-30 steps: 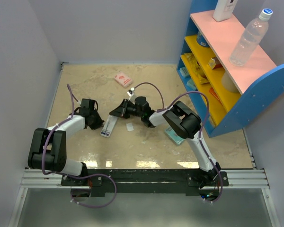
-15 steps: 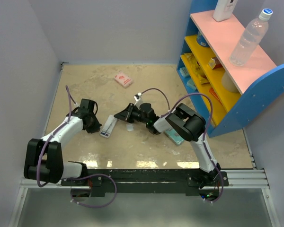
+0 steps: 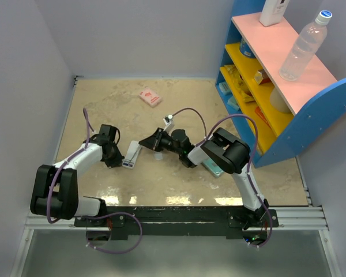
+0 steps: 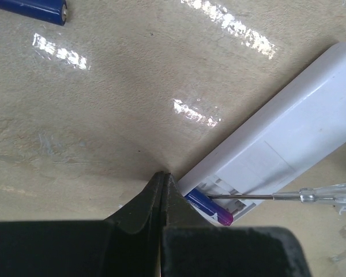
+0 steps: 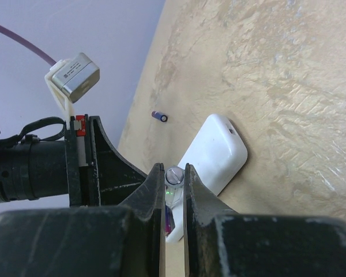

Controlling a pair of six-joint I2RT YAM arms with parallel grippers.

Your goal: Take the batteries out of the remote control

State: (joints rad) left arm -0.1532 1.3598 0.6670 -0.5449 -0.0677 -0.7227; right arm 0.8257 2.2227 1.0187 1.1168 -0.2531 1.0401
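Observation:
The white remote control (image 3: 132, 154) lies back-up on the table, with its battery compartment uncovered at the near end (image 4: 288, 133). One blue battery (image 4: 210, 209) sits in that compartment. A second blue battery (image 4: 32, 7) lies loose on the table (image 5: 160, 116). My right gripper (image 5: 174, 173) is shut on a clear-handled screwdriver (image 5: 174, 176), and its thin shaft (image 4: 259, 197) reaches onto the battery in the compartment. My left gripper (image 4: 163, 176) is shut and empty, its tips down on the table right beside the remote's open end (image 3: 118, 156).
A small white flat piece (image 3: 159, 155) lies just right of the remote. A pink packet (image 3: 150, 97) sits further back. A teal flat box (image 3: 210, 166) lies under the right arm. A blue shelf unit (image 3: 277, 75) stands along the right side.
The right gripper with the screwdriver has moved slightly right. The left arm has shifted a little nearer. Little has moved in the last half second.

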